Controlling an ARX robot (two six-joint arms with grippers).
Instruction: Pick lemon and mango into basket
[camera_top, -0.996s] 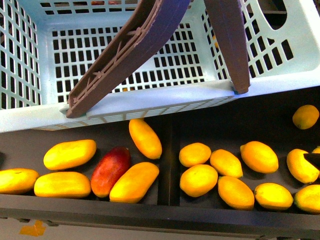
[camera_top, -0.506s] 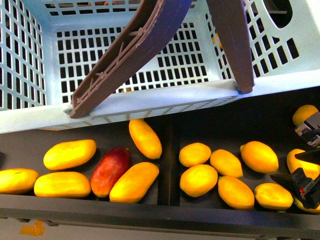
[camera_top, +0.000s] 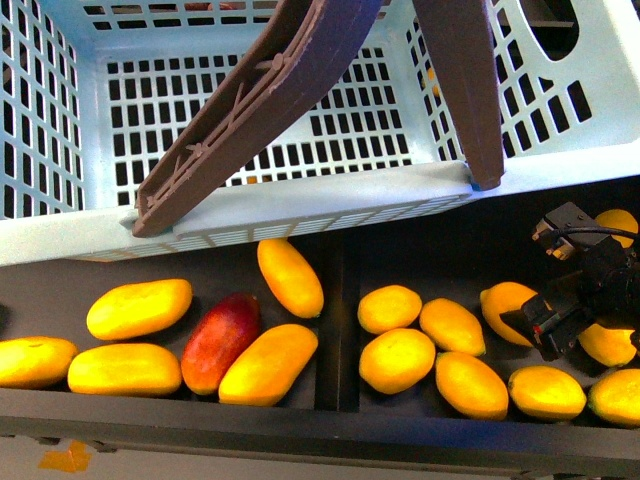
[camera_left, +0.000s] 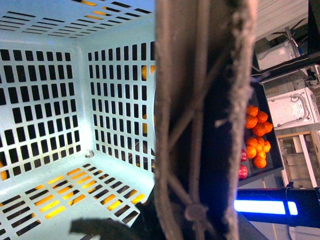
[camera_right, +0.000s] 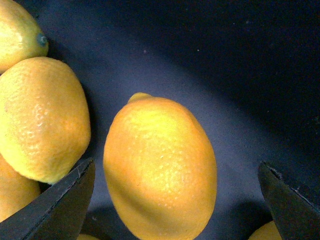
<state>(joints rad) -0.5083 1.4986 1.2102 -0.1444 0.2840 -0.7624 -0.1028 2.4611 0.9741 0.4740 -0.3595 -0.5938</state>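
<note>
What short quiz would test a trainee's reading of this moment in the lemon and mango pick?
1. True or false: in the front view, fruit already lies on the floor of the basket.
2. How many dark red mangoes lie in the tray's left compartment? A) one B) two C) three
3. In the right wrist view, what lies between the open jaws of the right gripper?

Key:
1. False; the visible floor is bare.
2. A; the single dark red mango lies among yellow ones.
3. A lemon, not yet gripped.
</note>
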